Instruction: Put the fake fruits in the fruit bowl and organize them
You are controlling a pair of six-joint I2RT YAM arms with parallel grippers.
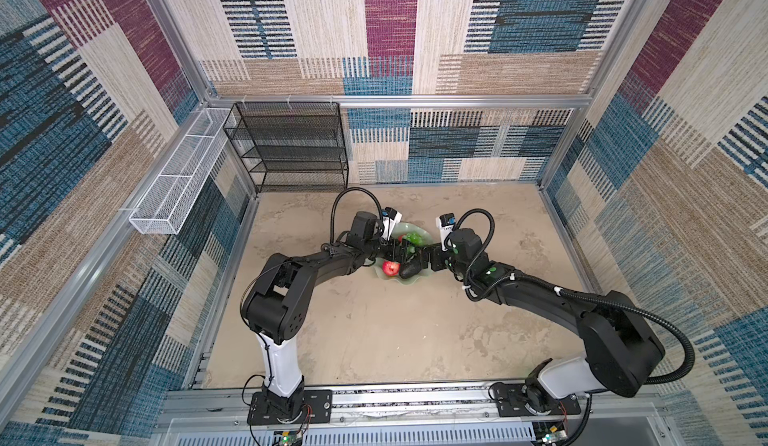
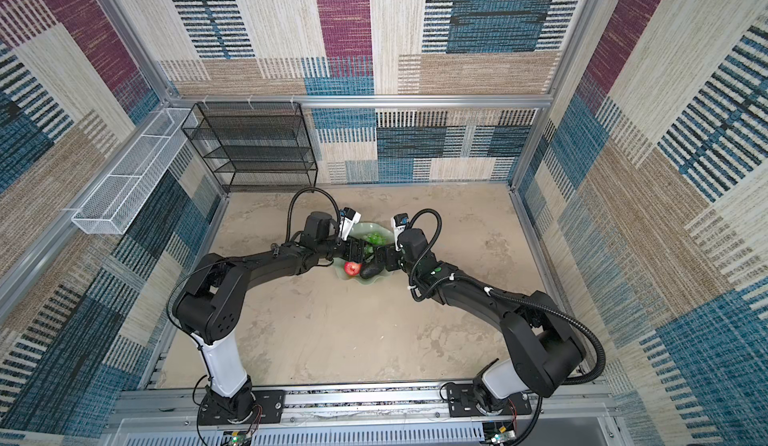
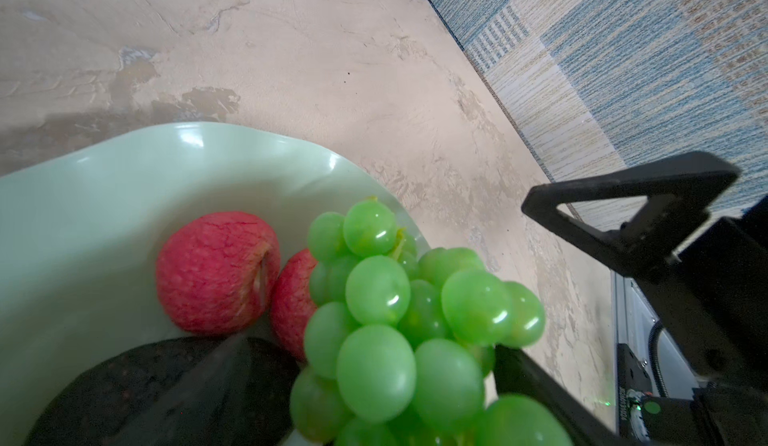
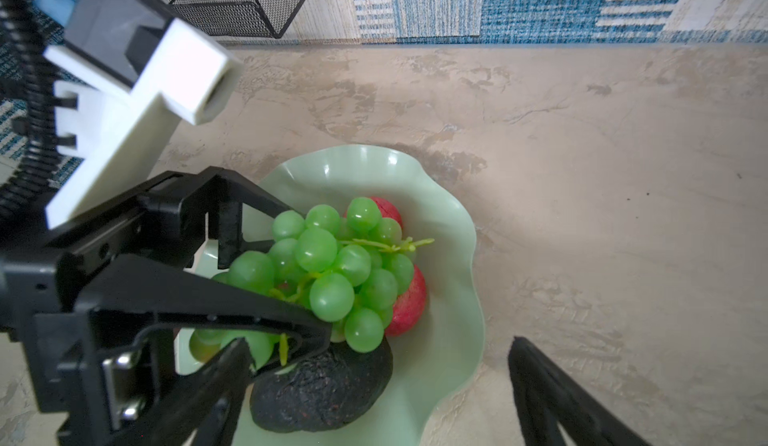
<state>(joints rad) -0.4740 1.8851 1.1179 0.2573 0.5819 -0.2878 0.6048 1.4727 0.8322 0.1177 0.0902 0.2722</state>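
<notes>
Grapes (image 3: 395, 331) atop apples (image 3: 216, 273) in bowl (image 3: 104, 198). Left end effector (image 1: 401, 251) open astride them, right end effector (image 4: 380, 342) open by avocado (image 4: 324, 390). Likely final arranging; next: lift clear, no snagging.

Black wire rack (image 1: 286, 148) beside white mesh basket (image 1: 178, 182).

grapes (image 4: 332, 265) over apples (image 4: 409, 302) and avocado (image 4: 324, 390), all in bowl (image 4: 451, 340)

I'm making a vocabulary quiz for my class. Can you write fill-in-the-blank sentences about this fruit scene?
1. The grapes lie partly over red ___.
2. The avocado rests inside the pale green ___.
3. The rack by the back wall is coloured ___.
Missing words: apples; bowl; black.
</notes>
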